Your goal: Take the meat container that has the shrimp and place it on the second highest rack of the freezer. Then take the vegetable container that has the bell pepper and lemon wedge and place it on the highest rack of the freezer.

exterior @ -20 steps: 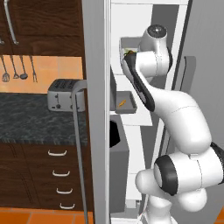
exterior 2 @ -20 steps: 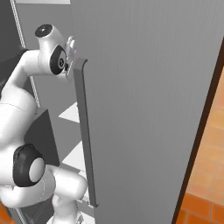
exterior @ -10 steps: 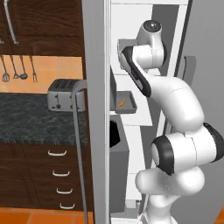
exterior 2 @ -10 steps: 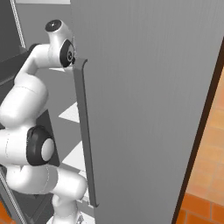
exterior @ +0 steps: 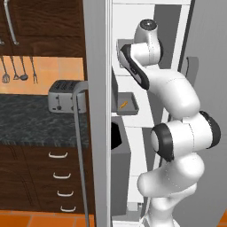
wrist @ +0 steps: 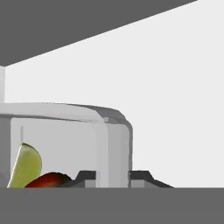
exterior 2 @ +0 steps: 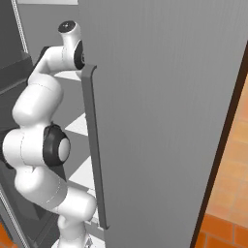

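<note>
A: Looking at the hand view, the tool (wrist: 113, 177) has its 2 dark fingertips (wrist: 85, 176) on either side of the wall of the grey vegetable container (wrist: 114, 144), 1 tip inside and 1 outside.

B: Is it clamped on that wall?

A: I cannot tell. The tips sit tight beside the wall, but whether they press on it does not show.

B: What is in the container?

A: The lemon wedge (wrist: 27, 166) stands on edge at the left, pale yellow-green, and the dark red bell pepper (wrist: 50, 179) lies low just beside it. Behind the container is the white inside of the freezer (exterior: 95, 133).

B: And the other container?

A: From the left base view, the meat container (exterior: 132, 107) sits on a white rack (exterior: 146, 128) inside the freezer, with the orange shrimp (exterior: 123, 105) in it. It is lower than the arm's hand, which reaches into the space above.

B: The doors?

A: Open. The near door's long handle (exterior: 80, 146) hangs at the left; from the right base view the other grey door (exterior 2: 160, 121) and its handle (exterior 2: 92, 145) stand in front of the arm.

B: Anything outside?

A: A toaster (exterior: 62, 95) on the dark worktop (exterior: 26, 124), with utensils (exterior: 17, 71) hanging on the wall above and drawers (exterior: 60, 177) below.
</note>
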